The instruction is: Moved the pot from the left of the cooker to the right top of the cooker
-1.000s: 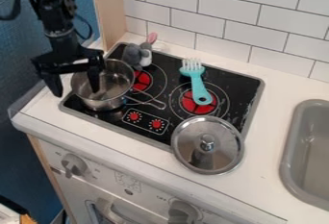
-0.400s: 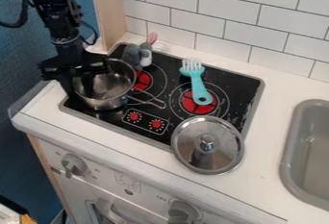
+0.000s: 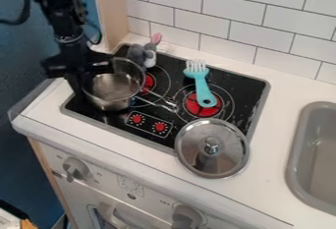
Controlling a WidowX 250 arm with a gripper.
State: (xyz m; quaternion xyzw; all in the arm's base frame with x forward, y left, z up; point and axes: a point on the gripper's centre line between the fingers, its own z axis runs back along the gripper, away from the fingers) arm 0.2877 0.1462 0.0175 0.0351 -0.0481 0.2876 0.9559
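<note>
The black gripper (image 3: 81,81) is at the left side of the stove, shut on the left rim of the silver pot (image 3: 113,91). The pot stands over the left part of the black cooktop (image 3: 241,83), looks slightly tilted, and has its handle pointing right toward the middle. Whether its base touches the cooktop, I cannot tell. The gripper hides part of the pot's left wall.
A grey plush toy (image 3: 142,56) sits behind the pot. A turquoise fork (image 3: 203,88) lies across the right burner. The steel lid (image 3: 211,155) rests over the cooktop's front right edge. Farther right is a grey sink (image 3: 296,159); a tiled wall stands behind.
The gripper's fingers have come together on the pot's left rim. Pot and gripper have shifted a little to the right, and the pot's rim has tipped somewhat.
</note>
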